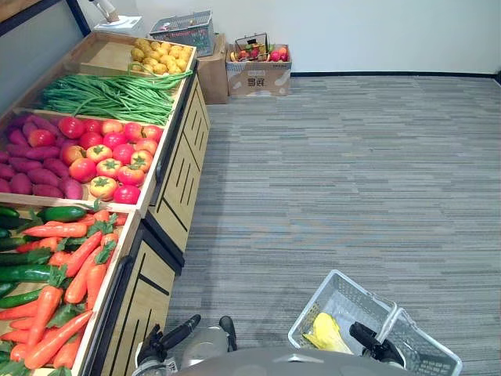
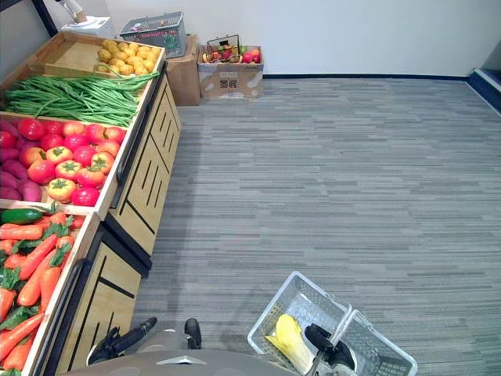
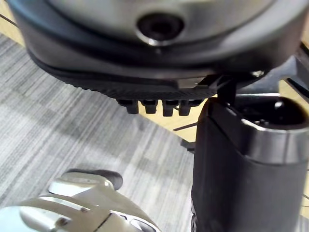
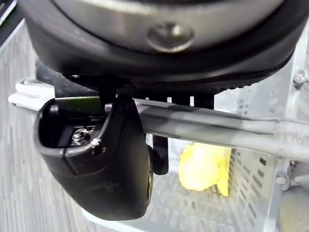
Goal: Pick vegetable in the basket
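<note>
— Where is the basket (image 1: 313, 304) to be found?
— It is seen at 5 o'clock in the head view, against the grey carpet (image 1: 352, 172). Its handle (image 4: 217, 126) is grasped by the right hand (image 4: 96, 159): the thumb is hooked under the bar and the fingers are curled round it.
— Is anything carried in it?
— One yellow vegetable (image 1: 325, 333) is seen lying on the basket's bottom (its kind cannot be told), in the half at 9 o'clock of the handle.
— What can be said of the left hand (image 1: 177, 334)?
— It is seen at 7 o'clock, near the wooden stand (image 1: 176, 180). Its fingers are stretched out loosely and nothing is held in them.
— How is the stand stocked?
— Carrots (image 1: 74, 274) and cucumbers (image 1: 27, 274) are laid together in the bin at 8 o'clock. Tomatoes (image 1: 109, 153) are piled in the bin at 9 o'clock, and green beans (image 1: 109, 95) are spread in the one at 10 o'clock.
</note>
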`<state>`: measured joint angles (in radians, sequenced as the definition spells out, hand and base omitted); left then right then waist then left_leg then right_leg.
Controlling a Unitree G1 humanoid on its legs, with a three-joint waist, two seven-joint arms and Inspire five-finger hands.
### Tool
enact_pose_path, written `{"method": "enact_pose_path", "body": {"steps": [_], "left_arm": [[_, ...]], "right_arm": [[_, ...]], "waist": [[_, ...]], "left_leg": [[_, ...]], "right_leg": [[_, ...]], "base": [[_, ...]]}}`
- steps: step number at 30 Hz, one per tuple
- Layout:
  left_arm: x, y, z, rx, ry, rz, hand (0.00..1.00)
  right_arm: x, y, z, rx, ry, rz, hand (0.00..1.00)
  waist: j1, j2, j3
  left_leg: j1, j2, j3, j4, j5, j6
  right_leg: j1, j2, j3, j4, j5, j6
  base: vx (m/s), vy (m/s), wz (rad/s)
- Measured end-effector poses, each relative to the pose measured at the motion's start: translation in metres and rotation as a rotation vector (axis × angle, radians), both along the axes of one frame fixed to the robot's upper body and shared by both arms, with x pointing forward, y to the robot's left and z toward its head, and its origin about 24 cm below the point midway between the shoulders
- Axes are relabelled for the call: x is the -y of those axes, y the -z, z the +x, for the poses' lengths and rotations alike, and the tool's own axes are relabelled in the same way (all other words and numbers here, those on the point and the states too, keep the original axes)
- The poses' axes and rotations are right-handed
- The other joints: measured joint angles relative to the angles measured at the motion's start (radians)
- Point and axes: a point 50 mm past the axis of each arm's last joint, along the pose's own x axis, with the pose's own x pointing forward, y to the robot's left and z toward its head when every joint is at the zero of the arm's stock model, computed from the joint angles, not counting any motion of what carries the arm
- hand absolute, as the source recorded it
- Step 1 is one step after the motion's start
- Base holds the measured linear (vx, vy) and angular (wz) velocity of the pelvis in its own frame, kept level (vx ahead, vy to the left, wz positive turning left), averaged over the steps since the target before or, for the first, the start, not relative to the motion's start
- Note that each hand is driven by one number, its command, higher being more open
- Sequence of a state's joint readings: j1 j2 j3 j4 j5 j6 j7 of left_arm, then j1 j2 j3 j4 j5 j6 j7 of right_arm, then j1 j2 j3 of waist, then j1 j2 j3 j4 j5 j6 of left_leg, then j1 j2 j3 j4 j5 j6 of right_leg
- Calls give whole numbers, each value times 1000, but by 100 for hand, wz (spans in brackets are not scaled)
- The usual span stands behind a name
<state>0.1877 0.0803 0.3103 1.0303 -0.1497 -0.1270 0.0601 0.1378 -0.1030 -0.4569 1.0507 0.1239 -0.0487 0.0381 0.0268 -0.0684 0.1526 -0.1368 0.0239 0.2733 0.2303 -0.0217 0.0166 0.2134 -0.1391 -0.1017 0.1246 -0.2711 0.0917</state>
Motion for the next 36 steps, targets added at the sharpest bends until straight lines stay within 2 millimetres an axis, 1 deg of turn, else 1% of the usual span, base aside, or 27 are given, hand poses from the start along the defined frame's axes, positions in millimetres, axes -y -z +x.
{"method": "enact_pose_path", "body": {"steps": [3,4,5,6,7,8,9,10,11,13,16,18,21,22,23,24,25,26,27,28,29,30,31,32,33,34,36], "left_arm": [[-3,-1,-1,-1,-1,8,100],[-3,-1,-3,-2,-5,9,100],[-3,-2,0,12,-3,12,100],[-3,-2,2,18,0,14,100],[-3,-3,3,21,1,15,100],[-4,-3,2,18,1,15,100],[-4,-3,2,17,2,16,100],[-4,-2,-1,10,1,16,100],[-5,-2,-5,0,0,17,100],[-4,-1,-8,-11,0,15,100],[-4,-1,-12,-22,-1,11,100],[-3,0,-14,-28,-4,9,100],[-4,0,-13,-26,-4,12,100],[-2,0,-12,-22,-4,9,100],[0,0,-11,-18,-6,4,100],[0,0,-11,-18,-8,1,100],[2,0,-9,-12,-17,-5,100],[4,1,-9,-8,-42,-10,100],[4,1,-9,-5,-52,-12,100],[3,0,-6,7,-60,-11,100],[2,-1,-3,22,-66,-5,100],[4,-1,-1,24,-67,-12,100],[11,-1,3,38,-70,-33,100],[16,-1,8,58,-69,-45,100],[19,-1,11,67,-70,-51,100],[22,-2,15,81,-74,-56,100],[29,-4,26,111,-68,-71,100]], "right_arm": [[-3,1,1,-4,-6,10,0],[-4,1,1,-4,-9,11,0],[-3,1,0,-10,-8,11,0],[-3,1,0,-14,-8,13,0],[-3,2,0,-21,-15,13,0],[-4,1,4,-13,-19,9,0],[-4,1,5,-10,-21,8,0],[-3,1,5,-3,-22,3,0],[-3,1,5,1,-22,1,0],[-6,1,6,6,-30,4,0],[-9,0,9,25,-35,2,0],[-8,0,8,30,-34,-1,0],[-8,1,2,19,-16,1,0],[-7,1,1,17,-4,2,0],[-8,2,-1,12,7,6,0],[-8,2,-2,12,16,8,0],[-8,2,-4,10,35,11,0],[-7,3,-9,3,48,13,0],[-7,2,-11,2,54,13,0],[-8,3,-17,-2,74,17,0],[-8,3,-25,-15,94,22,0],[-5,3,-26,-22,103,19,0],[1,1,-30,-25,115,0,0],[7,-2,-27,-11,112,-18,0],[9,-3,-24,-3,110,-28,0],[10,-4,-22,6,108,-34,0],[10,-4,-21,8,105,-33,0]], "waist": [[3,-13,-1],[9,-10,-4],[21,-12,-6],[27,-12,-7],[26,-10,-8],[26,-7,-11],[26,-7,-11],[26,-7,-11],[26,-1,-8],[27,-8,-13],[23,-8,-15],[23,-4,-17],[17,3,-20],[12,9,-22],[-1,18,-24],[-5,20,-24],[-5,24,-23],[-5,26,-23],[-6,27,-24],[-6,18,-25],[-4,10,-24],[-6,26,-30],[-7,49,-47],[-3,66,-55],[-5,73,-54],[-8,81,-55],[-5,77,-54]], "left_leg": [[-74,7,-5,118,-78,10],[-101,12,-6,178,-124,15],[-121,16,-2,240,-176,26],[-127,16,0,265,-202,32],[-130,20,0,298,-238,38],[-120,22,-2,306,-255,43],[-108,22,-3,307,-261,42],[-77,21,-10,307,-275,54],[-44,20,-16,306,-287,63],[5,18,-26,303,-307,75],[88,-11,-68,242,-310,77],[134,-21,-97,206,-306,74],[176,-20,-179,164,-298,58],[183,-12,-222,147,-293,47],[181,-2,-270,139,-293,33],[182,2,-290,135,-293,26],[185,11,-333,135,-304,5],[188,21,-374,144,-322,-19],[183,25,-403,157,-336,-32],[176,24,-460,186,-367,-63],[177,23,-514,216,-401,-97],[172,41,-551,227,-411,-110],[147,60,-594,224,-414,-122],[127,74,-620,207,-399,-136],[123,81,-634,192,-388,-141],[118,98,-653,171,-366,-140],[107,118,-653,163,-338,-137]], "right_leg": [[-19,-7,-3,4,-10,22],[-20,-11,-4,12,-19,36],[-21,-18,-3,26,-29,49],[-21,-19,-2,40,-35,61],[-35,-19,4,99,-36,62],[-70,-22,15,204,-30,71],[-93,-23,24,266,-21,83],[-126,-24,31,382,12,77],[-152,-25,37,487,56,69],[-187,-27,45,627,57,79],[-249,-24,15,746,50,70],[-279,-20,0,741,38,51],[-323,13,14,634,22,24],[-346,46,72,545,19,18],[-365,87,164,444,20,19],[-375,102,209,402,22,21],[-395,126,296,338,31,29],[-413,139,350,306,35,34],[-421,143,367,304,39,41],[-419,139,405,296,49,55],[-427,131,383,339,83,53],[-432,144,341,380,59,39],[-460,151,279,434,10,9],[-487,150,233,482,-25,-16],[-491,146,206,497,-39,-30],[-486,136,148,510,-59,-53],[-464,123,69,516,-80,-78]], "base": [[38,129,6],[130,219,-3],[134,199,-7],[176,192,-10],[206,197,-5],[217,203,-1],[224,224,9],[243,191,17],[254,169,21],[231,92,24],[235,47,43],[206,-31,58],[183,-97,81],[197,-178,104],[191,-201,105],[227,-291,106],[205,-318,97],[202,-355,102],[230,-420,120],[259,-479,132],[272,-497,137],[261,-503,137],[283,-566,128],[236,-463,124],[206,-437,122],[127,-315,107],[160,-434,125]]}}
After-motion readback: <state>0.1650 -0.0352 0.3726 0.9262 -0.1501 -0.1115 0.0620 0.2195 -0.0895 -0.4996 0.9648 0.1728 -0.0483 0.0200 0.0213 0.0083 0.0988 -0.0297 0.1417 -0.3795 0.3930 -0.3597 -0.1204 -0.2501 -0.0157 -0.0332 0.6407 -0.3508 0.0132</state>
